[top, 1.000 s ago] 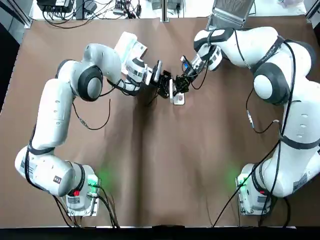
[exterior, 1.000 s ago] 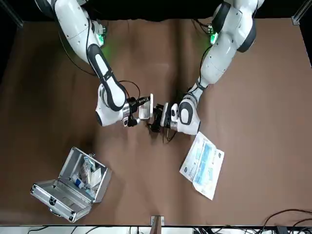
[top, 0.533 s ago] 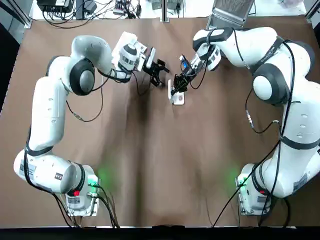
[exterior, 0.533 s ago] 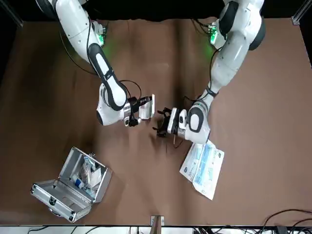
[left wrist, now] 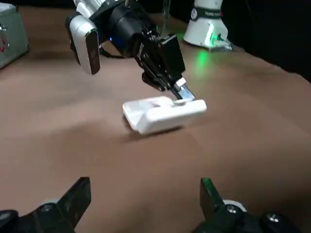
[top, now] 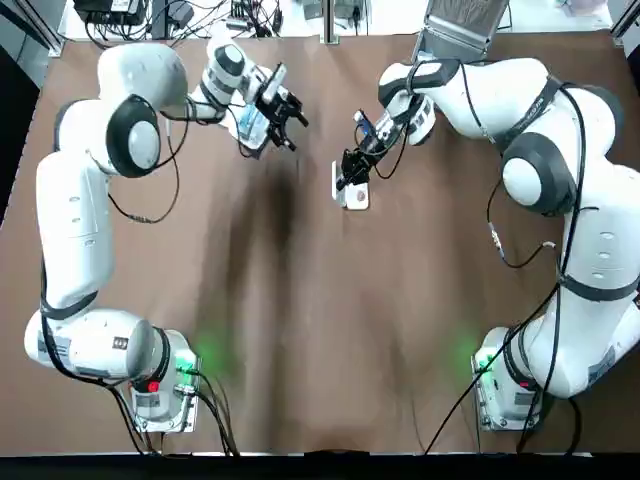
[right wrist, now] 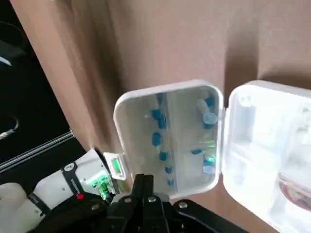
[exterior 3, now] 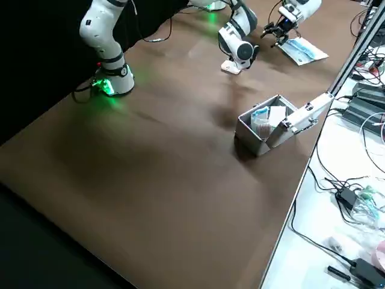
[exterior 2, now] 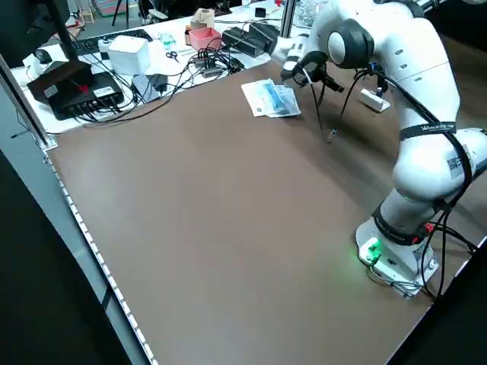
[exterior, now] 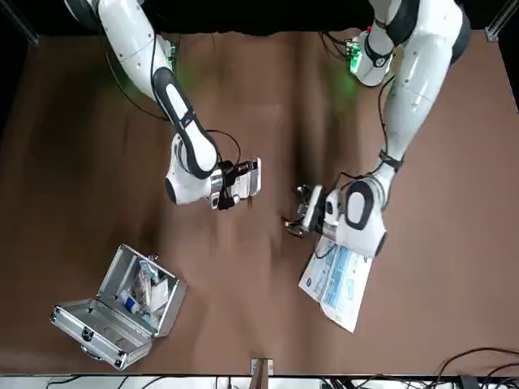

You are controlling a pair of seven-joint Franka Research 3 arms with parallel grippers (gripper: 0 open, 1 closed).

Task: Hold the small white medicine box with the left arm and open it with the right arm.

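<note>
Currently on the brown table (top: 300, 330):

1. Small white medicine box (top: 352, 192). It is held above the cloth in the far half of the table, between the two arms. It is hinged open, with two shallow halves side by side (right wrist: 167, 136). Small blue pieces show in one half, though the wrist view does not settle whether they are contents or a reflection.

2. Right gripper (top: 347, 177). It is at the box, with its tips on the rim of one half (left wrist: 181, 95). The fingers are pressed together there and appear to pinch that rim.

3. Left gripper (top: 290, 122). It is well apart from the box, off to the robot's left and nearer the far edge. Its fingers (left wrist: 77, 194) are spread wide with nothing between them, and they face the box across bare cloth.

4. Flat white-and-blue packet (exterior: 336, 275). It lies on the table just beside the left gripper.

5. Metal case (exterior: 122, 312). It is open with small items inside, and sits near the far edge on the right arm's side, away from the box.
</note>
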